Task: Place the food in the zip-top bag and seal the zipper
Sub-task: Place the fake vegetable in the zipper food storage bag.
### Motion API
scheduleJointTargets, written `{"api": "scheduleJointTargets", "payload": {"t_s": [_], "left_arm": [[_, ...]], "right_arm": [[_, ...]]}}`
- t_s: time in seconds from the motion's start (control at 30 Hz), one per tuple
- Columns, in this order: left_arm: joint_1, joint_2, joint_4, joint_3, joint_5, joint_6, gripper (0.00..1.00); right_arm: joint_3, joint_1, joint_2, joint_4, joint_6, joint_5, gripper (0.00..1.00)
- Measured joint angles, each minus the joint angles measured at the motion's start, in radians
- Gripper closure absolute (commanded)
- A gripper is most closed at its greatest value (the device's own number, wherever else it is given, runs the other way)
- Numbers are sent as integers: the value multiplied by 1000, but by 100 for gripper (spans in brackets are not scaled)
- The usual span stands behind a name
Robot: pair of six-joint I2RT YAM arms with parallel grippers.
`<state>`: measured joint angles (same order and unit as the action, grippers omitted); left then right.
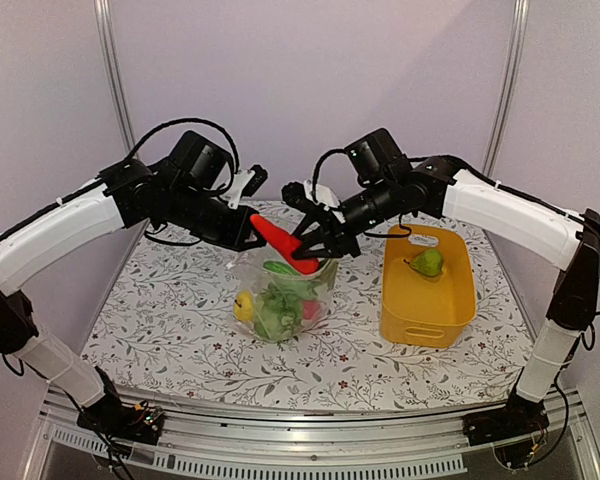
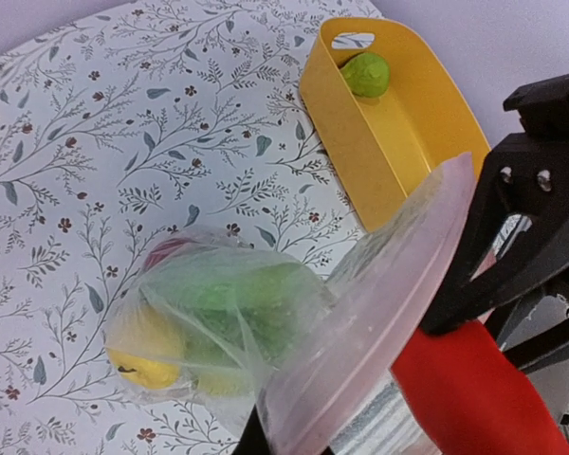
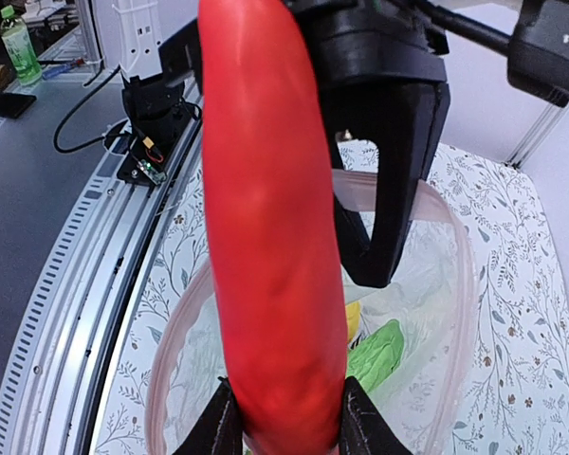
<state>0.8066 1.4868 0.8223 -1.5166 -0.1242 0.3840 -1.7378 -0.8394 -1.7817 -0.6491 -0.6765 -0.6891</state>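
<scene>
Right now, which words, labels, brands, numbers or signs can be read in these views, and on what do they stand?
None can be read.
The green bottle in the right wrist view has a label, but too small and blurred.
The carrot, the zip-top bag and the yellow basket show no text.

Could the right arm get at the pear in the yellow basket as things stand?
Probably not yet. The pear lies uncovered in the open yellow basket, so the way looks free, but the right gripper is shut on the carrot over the zip-top bag, whose rim the left gripper holds.
</scene>
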Motion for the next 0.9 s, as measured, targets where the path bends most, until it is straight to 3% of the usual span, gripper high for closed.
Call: {"api": "scheduleJointTargets", "payload": {"t_s": [0.37,0.6,0.9], "left_arm": [[0,-4,-7,8,-8,5,99],[0,-4,-9,12,-22,9,97],[0,-3,-8,6,-26,9,97]], "right_arm": [[-105,-129,-77,-217,-58,389,82],[-152,-136,-164,-298,-55,557,82],[-153,-163,-170,-315,-87,775,74]]}}
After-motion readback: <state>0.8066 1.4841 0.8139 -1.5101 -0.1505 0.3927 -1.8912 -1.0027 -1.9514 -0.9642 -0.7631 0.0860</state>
